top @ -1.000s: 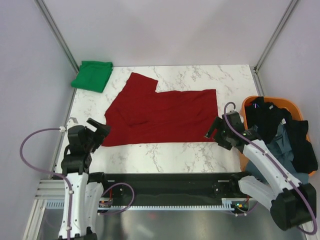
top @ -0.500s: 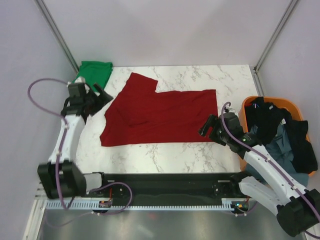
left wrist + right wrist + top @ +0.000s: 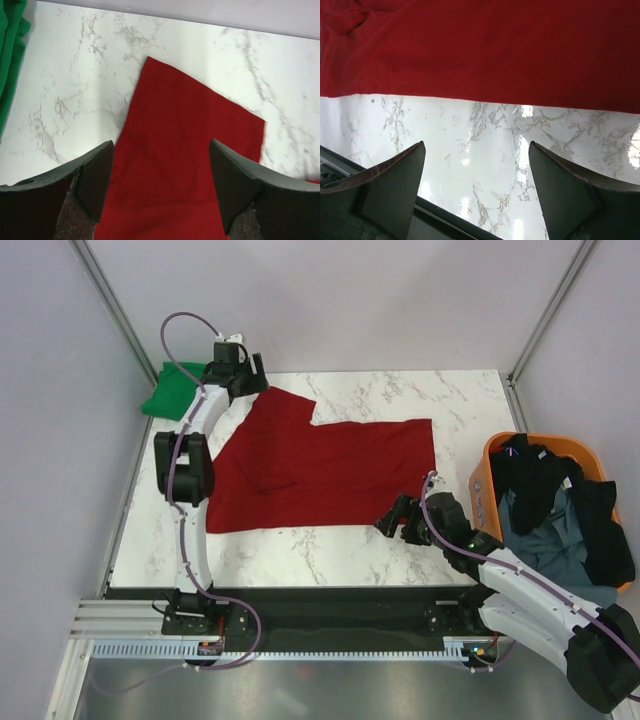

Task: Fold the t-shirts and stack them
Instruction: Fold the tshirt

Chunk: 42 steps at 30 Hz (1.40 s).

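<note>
Marble table (image 3: 330,550), dark red t-shirt (image 3: 320,475) flat; left gripper (image 3: 160,160), right gripper (image 3: 476,155) spread, empty: best pinching sleeve (image 3: 190,115) and hem (image 3: 485,92) squarely.

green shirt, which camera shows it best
The top external view. It shows most of the green shirt, lying at the table's far left corner. The left wrist view catches only a green strip along its left edge. The right wrist view shows none of it, only the red shirt and marble.
</note>
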Each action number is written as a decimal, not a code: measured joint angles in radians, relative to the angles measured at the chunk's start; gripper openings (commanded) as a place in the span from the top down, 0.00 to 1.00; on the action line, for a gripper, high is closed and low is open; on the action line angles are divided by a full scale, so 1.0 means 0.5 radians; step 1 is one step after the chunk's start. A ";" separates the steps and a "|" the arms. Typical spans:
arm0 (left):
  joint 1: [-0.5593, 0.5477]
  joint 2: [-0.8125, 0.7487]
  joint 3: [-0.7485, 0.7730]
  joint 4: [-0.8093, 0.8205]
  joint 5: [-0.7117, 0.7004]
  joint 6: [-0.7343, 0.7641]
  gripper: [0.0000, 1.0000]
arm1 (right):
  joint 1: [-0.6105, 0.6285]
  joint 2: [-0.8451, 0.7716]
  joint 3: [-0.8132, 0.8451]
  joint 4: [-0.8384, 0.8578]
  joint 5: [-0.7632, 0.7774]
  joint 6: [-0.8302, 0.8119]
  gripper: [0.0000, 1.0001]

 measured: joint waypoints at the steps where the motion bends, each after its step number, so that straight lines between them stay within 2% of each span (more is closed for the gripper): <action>1: -0.002 0.092 0.085 0.004 -0.031 0.017 0.17 | 0.011 -0.015 -0.020 0.029 -0.006 0.001 0.08; 6: 0.012 0.565 0.575 -0.036 -0.143 0.069 0.13 | 0.037 -0.020 -0.055 0.153 -0.021 -0.005 0.08; 10: 0.006 0.754 0.772 -0.043 -0.187 0.123 0.10 | 0.055 0.036 -0.056 0.239 -0.022 -0.014 0.07; 16: -0.069 0.790 0.835 -0.060 -0.151 0.159 0.28 | 0.069 0.137 -0.056 0.295 -0.022 -0.019 0.08; 25: -0.108 0.792 0.871 -0.306 -0.029 0.001 0.27 | 0.076 0.111 0.021 0.166 -0.020 -0.047 0.07; 27: -0.101 0.792 0.886 -0.349 -0.024 -0.036 0.37 | 0.076 0.072 0.056 0.134 -0.020 -0.051 0.07; 28: -0.098 0.792 0.892 -0.375 -0.014 -0.051 0.53 | 0.076 0.056 0.071 0.122 -0.020 -0.051 0.07; 30: -0.095 0.792 0.897 -0.420 0.002 -0.089 0.66 | 0.076 0.034 0.082 0.106 -0.019 -0.050 0.07; 31: -0.092 0.792 0.897 -0.439 0.006 -0.089 0.81 | 0.078 0.026 0.085 0.092 -0.018 -0.050 0.07; 33: -0.086 0.792 0.897 -0.476 0.024 -0.102 0.88 | 0.082 0.019 0.090 0.064 -0.012 -0.050 0.07; 34: -0.085 0.792 0.897 -0.481 0.029 -0.104 0.95 | 0.084 0.019 0.098 0.043 -0.007 -0.051 0.07; 35: -0.085 0.792 0.897 -0.493 0.037 -0.105 0.98 | 0.085 0.021 0.111 0.019 0.001 -0.053 0.07; 39: -0.079 0.792 0.896 -0.496 0.080 -0.110 0.98 | 0.085 0.124 0.294 -0.130 0.127 -0.099 0.04; 42: -0.059 0.791 0.872 -0.465 0.137 -0.127 0.98 | 0.076 0.394 0.627 -0.271 0.322 -0.145 0.04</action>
